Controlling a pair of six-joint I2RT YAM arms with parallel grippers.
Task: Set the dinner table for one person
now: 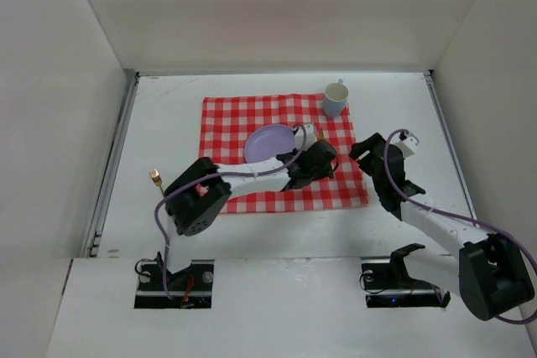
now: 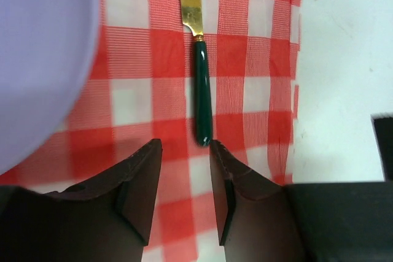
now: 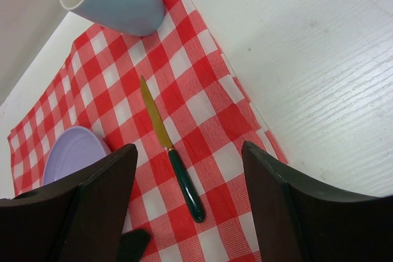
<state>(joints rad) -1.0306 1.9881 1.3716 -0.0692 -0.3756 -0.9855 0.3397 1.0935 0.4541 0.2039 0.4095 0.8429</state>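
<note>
While my left pincer hangs a little open and empty just behind the knife on the cloth, beside the plate in the middle of the table, I think the knife is set and the fork at the left comes next.

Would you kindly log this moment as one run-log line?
left gripper open, at knife handle end | right gripper open, empty | knife flat on cloth, right of plate | cup on cloth corner
</note>
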